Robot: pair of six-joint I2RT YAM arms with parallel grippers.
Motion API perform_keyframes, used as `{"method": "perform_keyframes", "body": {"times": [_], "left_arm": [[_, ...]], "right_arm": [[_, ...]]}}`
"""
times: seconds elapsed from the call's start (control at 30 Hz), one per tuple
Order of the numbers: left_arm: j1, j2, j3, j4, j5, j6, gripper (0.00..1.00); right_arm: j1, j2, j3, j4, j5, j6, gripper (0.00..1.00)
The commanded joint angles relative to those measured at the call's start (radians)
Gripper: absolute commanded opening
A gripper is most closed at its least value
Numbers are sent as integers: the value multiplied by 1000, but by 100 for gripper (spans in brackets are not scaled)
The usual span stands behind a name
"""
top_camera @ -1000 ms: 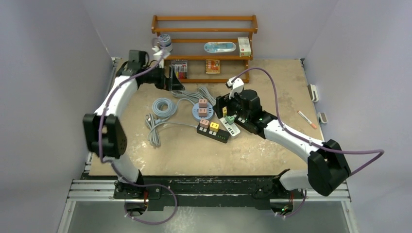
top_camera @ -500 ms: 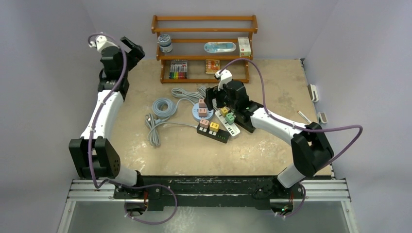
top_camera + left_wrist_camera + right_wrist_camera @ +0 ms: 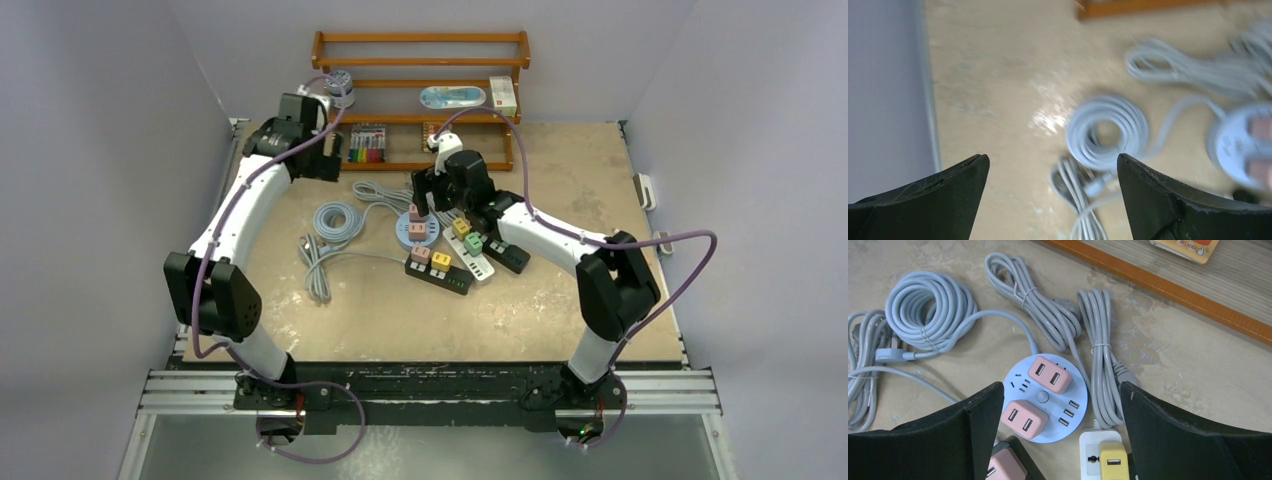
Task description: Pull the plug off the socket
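The right fingers [image 3: 948, 440] are spread over the round socket [image 3: 1018, 377] at centre frame, where two pink plugs [image 3: 1024, 419] sit side by side. Best to centre on one plug, drop squarely, pinch its flat sides and pull straight up, lest the socket lift. Farther off, upper left in the top view, the left fingers [image 3: 923, 200] are spread, holding nothing.

Overhead from behind, wrist views close, downward — all share round socket [image 3: 1044, 399]

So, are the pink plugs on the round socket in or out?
In. Both pink plugs sit flush on the round socket, untouched.
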Motion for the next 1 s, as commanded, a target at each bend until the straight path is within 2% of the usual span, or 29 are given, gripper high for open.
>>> {"method": "perform_keyframes", "body": {"times": [0.0,0.1,0.23,0.27,0.33,0.4,0.5,0.6,0.83,0.9,0.97], "left_arm": [[-62,-40,60,-224,334,176,99],[-62,-133,-23,-118,681,214,99],[-38,-304,-206,242,1017,67,100],[-38,-312,-219,281,1015,24,100],[-43,-287,-185,251,984,-8,100],[-71,-246,-112,100,919,65,100],[-110,-262,-135,53,832,132,100],[-128,-268,-131,15,863,175,100],[-129,-334,-189,153,1069,124,100],[-131,-337,-198,167,1081,104,100],[-131,-339,-215,217,1006,26,99]], "right_arm": [[10,6,61,-36,30,6,87],[14,25,71,-48,34,7,86],[17,58,100,-62,25,8,86],[17,69,110,-66,19,7,86],[20,98,142,-89,13,7,84],[24,132,178,-124,12,5,83],[25,148,175,-120,19,13,83],[25,148,150,-109,33,22,83],[25,143,123,-73,21,24,82],[25,156,133,-75,22,23,82],[26,174,147,-81,16,23,81]]}}
